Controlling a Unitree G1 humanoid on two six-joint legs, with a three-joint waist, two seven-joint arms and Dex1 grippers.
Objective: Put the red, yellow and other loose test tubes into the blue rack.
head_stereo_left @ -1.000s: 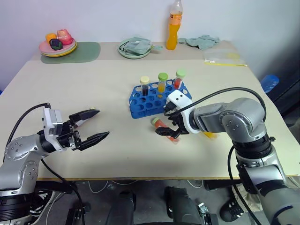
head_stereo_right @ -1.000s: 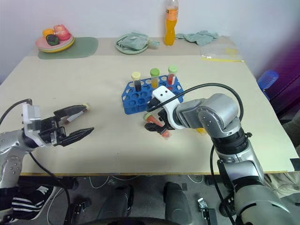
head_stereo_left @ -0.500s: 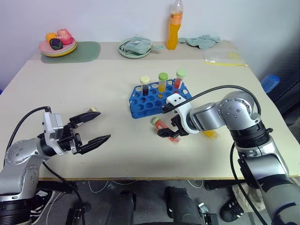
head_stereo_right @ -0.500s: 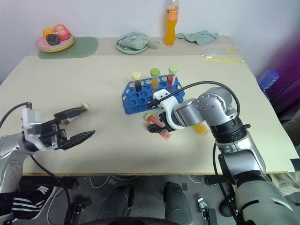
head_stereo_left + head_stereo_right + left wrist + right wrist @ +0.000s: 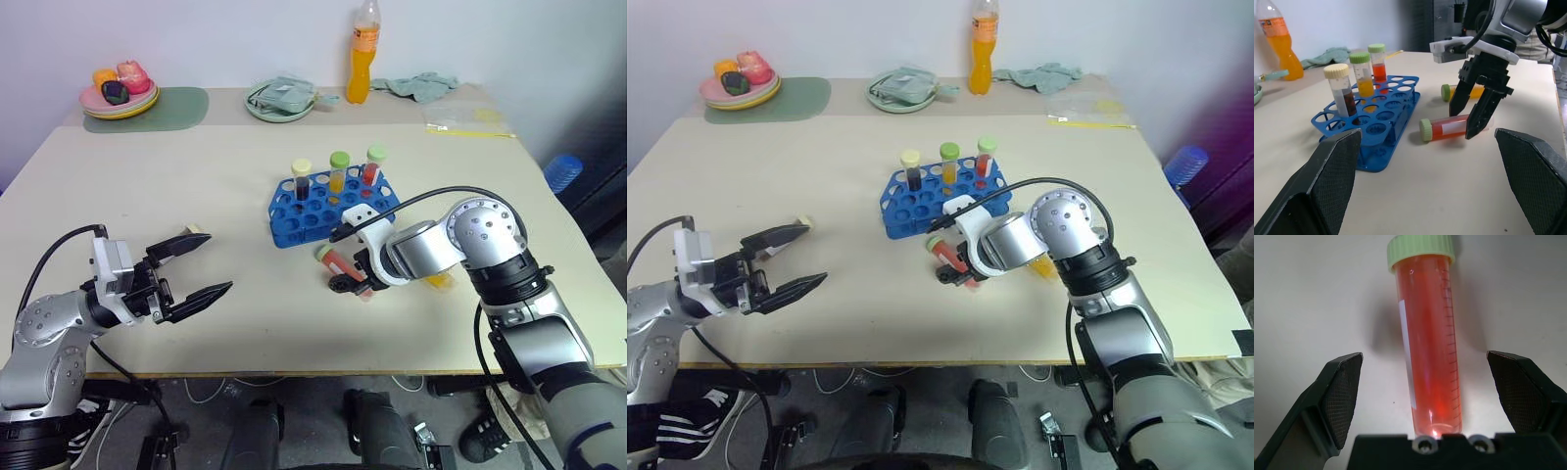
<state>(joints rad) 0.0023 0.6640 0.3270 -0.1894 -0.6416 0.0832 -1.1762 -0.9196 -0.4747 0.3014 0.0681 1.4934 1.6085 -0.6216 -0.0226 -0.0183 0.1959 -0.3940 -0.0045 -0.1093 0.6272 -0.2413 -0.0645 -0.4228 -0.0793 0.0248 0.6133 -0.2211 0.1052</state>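
A red test tube (image 5: 1427, 342) with a green cap lies flat on the table, just in front of the blue rack (image 5: 294, 235). My right gripper (image 5: 1464, 122) points down over it and is open, one finger on each side of the tube and not touching it. A yellow test tube (image 5: 1447, 91) lies to the right of that gripper, partly hidden by the arm. In the rack's back row stand a dark tube (image 5: 303, 179), a yellow one (image 5: 339, 171) and a red one (image 5: 373, 164). My left gripper (image 5: 214, 261) hovers open and empty at the table's near left.
Along the far edge stand an orange drink bottle (image 5: 363, 54), a plate of fruit (image 5: 120, 95) beside a green mat (image 5: 171, 106), a bowl holding a cloth (image 5: 281, 98), a crumpled cloth (image 5: 423, 86) and a plastic bag (image 5: 468, 121).
My right gripper has sunk a little and rolled at the wrist over the red tube, which has not moved. The left gripper stays where it was.
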